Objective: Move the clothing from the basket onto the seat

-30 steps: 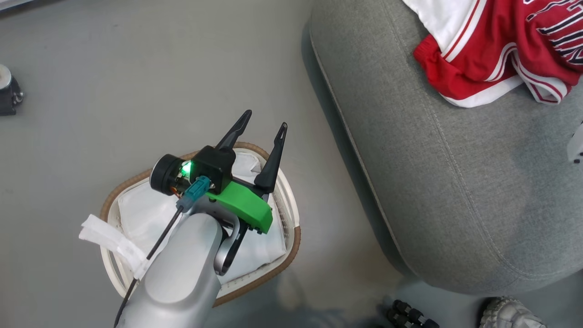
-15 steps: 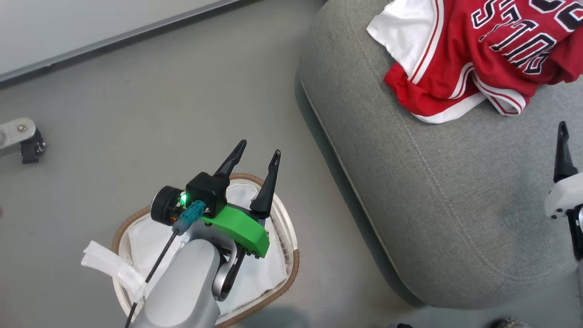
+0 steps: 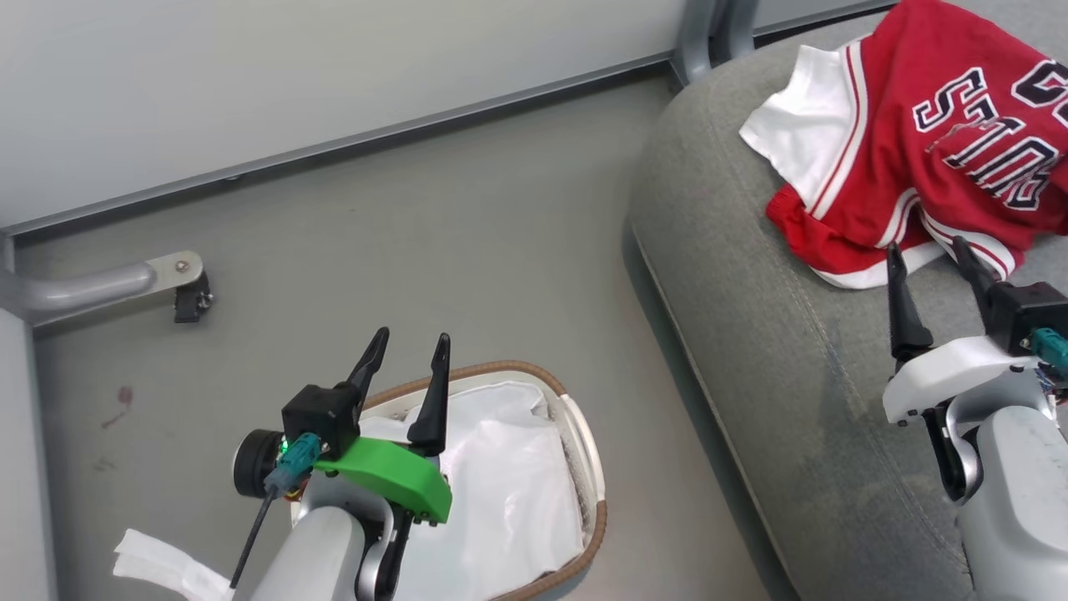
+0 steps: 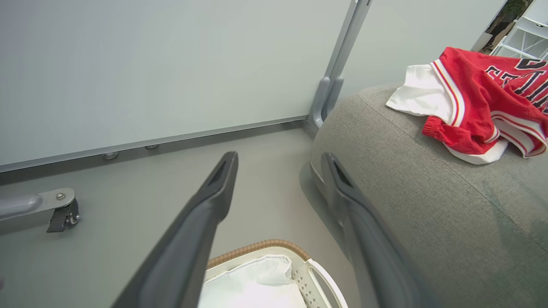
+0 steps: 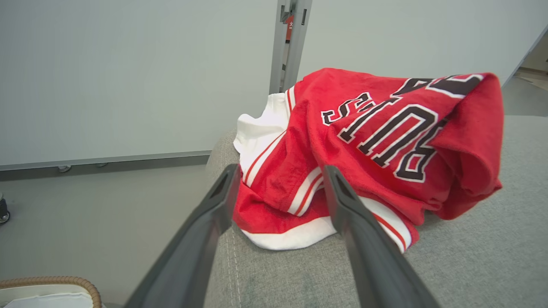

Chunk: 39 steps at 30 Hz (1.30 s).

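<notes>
Lying crumpled on the grey seat (image 3: 793, 376), the red clothing (image 3: 918, 159) sits just beyond the right hand (image 3: 927, 245), whose fingers are spread and empty; the left hand (image 3: 412, 335) hangs parted, holding nothing, over the basket (image 3: 511, 366), which seems to contain its white liner (image 3: 501, 484).

Your head camera has swung upward: a pale wall (image 3: 334, 75) and its baseboard now run across 12 o'clock, and the whole scene has shifted with it. Your right gripper (image 3: 927, 244), only a sliver at 3 o'clock before, has come in at 4 o'clock, fingers spread, tips at the hem of the clothing (image 3: 918, 125). Your left gripper (image 3: 413, 334) has drawn toward the 9 o'clock side of the basket (image 3: 501, 367), baring more liner (image 3: 517, 467).
</notes>
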### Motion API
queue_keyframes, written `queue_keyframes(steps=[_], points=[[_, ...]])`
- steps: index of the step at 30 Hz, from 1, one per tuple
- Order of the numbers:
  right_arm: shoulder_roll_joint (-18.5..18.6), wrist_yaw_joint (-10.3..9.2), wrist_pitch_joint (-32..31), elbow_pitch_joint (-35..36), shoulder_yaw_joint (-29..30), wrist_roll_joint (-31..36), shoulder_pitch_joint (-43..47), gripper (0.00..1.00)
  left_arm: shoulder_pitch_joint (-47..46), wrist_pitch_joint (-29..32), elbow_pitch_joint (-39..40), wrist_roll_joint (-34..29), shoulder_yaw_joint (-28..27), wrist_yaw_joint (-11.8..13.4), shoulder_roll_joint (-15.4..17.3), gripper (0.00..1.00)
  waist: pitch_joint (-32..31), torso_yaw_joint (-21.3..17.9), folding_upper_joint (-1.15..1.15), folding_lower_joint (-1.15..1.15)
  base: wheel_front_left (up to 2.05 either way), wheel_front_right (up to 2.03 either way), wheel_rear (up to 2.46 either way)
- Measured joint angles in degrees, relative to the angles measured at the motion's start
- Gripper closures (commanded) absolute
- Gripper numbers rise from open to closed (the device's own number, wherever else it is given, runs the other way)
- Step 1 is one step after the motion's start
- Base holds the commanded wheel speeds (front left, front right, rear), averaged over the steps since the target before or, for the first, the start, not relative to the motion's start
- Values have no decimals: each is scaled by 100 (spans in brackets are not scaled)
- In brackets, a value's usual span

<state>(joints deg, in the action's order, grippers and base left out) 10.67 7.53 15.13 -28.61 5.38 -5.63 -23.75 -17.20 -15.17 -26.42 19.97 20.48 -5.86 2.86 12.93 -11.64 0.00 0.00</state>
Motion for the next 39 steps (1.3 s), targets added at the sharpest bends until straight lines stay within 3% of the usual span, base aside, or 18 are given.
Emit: queue_keyframes(steps=[15, 31, 32, 39], points=[[-601, 0, 0, 89, -252, -257, 261, 0, 623, 0, 90, -107, -954, 242, 1, 0, -617, 1025, 0, 0, 0, 0, 0], [-738, -1, 0, -100, -363, -231, 898, 0, 1320, 0, 76, -56, -1467, 22, -2, 0, -1202, 1259, 0, 0, 0, 0, 0], [-742, -1, 0, -110, -365, -235, 911, 100, 1339, 0, 102, 54, -1488, -7, -1, 100, -1207, 1253, 0, 0, 0, 0, 0], [-842, 0, -100, -379, -341, -381, 1150, 100, 1416, 70, -157, 196, -1494, -12, -25, 100, -1212, 1251, 0, 0, 0, 0, 0]])
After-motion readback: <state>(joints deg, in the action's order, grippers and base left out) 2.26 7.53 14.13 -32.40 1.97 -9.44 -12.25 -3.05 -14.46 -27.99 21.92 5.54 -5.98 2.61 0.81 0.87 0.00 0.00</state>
